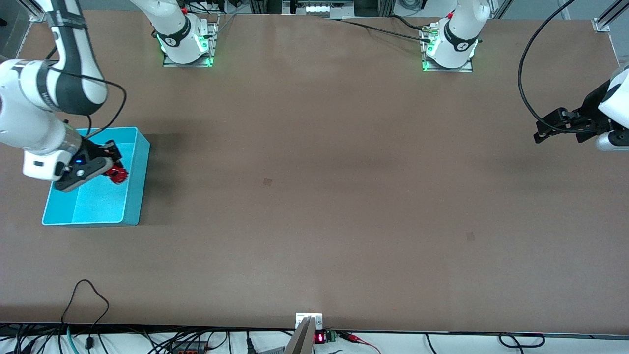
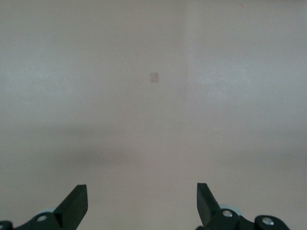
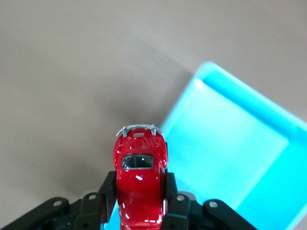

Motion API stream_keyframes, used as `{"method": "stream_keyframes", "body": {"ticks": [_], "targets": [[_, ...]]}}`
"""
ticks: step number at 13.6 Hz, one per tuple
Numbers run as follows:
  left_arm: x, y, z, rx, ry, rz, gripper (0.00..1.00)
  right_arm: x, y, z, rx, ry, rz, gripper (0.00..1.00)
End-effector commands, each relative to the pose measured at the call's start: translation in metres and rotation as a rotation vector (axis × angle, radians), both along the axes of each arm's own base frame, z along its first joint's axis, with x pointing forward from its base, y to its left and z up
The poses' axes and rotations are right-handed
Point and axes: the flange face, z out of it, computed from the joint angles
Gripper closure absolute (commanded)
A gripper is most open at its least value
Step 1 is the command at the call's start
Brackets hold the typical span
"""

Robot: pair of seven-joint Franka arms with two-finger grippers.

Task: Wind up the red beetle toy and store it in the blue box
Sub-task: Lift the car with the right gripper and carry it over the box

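Red beetle toy (image 1: pixel 118 173) sits clamped between the right gripper's (image 1: pixel 116 169) fingers, hanging over the blue box (image 1: pixel 132 196), toward its three o'clock wall. Over bare table (image 1: pixel 314 196) at the left arm's end, the left gripper (image 1: pixel 540 133) waits, fingers spread apart.

Table (image 1: pixel 314 196): big, brown, flat.
Marks (image 1: pixel 267 182): two small darker squares on the table, well apart.
Cables (image 1: pixel 83 300): black, lying at the table edge nearest the front camera.

My wide brown tabletop (image 1: pixel 314 196) lies evenly lit, with black cables (image 1: pixel 83 314) trailing along its near edge.
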Motion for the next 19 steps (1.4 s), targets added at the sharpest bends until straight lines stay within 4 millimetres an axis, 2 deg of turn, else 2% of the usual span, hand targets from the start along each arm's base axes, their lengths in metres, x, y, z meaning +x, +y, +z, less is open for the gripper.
{"method": "stream_keyframes", "body": {"ticks": [1,2,5,7,9,11,14,17,18,19], "targets": [[-0.001,-0.011,0.006,0.000,0.002,-0.019,0.00,-0.005,-0.036,-0.020,-0.010,0.038,-0.182,0.99],[-0.001,-0.017,0.006,0.000,0.000,-0.028,0.00,-0.007,-0.045,-0.028,-0.018,0.050,-0.241,0.99],[-0.001,-0.018,0.007,0.002,-0.003,-0.030,0.00,-0.009,-0.066,-0.065,-0.044,0.088,-0.410,0.99],[-0.002,-0.019,0.008,0.002,-0.003,-0.033,0.00,-0.011,-0.081,-0.087,-0.051,0.109,-0.446,0.99],[-0.002,-0.019,0.008,0.002,-0.004,-0.033,0.00,-0.016,-0.085,-0.121,-0.061,0.156,-0.453,0.99],[-0.002,-0.019,0.008,0.002,-0.004,-0.033,0.00,-0.021,-0.094,-0.145,-0.067,0.189,-0.465,0.98],[-0.002,-0.020,0.008,0.002,-0.004,-0.036,0.00,-0.025,-0.099,-0.166,-0.074,0.224,-0.454,0.98],[-0.002,-0.026,0.008,0.001,-0.004,-0.045,0.00,-0.029,-0.109,-0.178,-0.076,0.232,-0.423,0.95],[-0.003,-0.028,0.009,0.001,-0.003,-0.050,0.00,-0.031,-0.112,-0.179,-0.076,0.234,-0.419,0.89],[-0.003,-0.035,0.009,0.001,-0.003,-0.062,0.00,-0.031,-0.113,-0.180,-0.077,0.235,-0.420,0.75]]}}
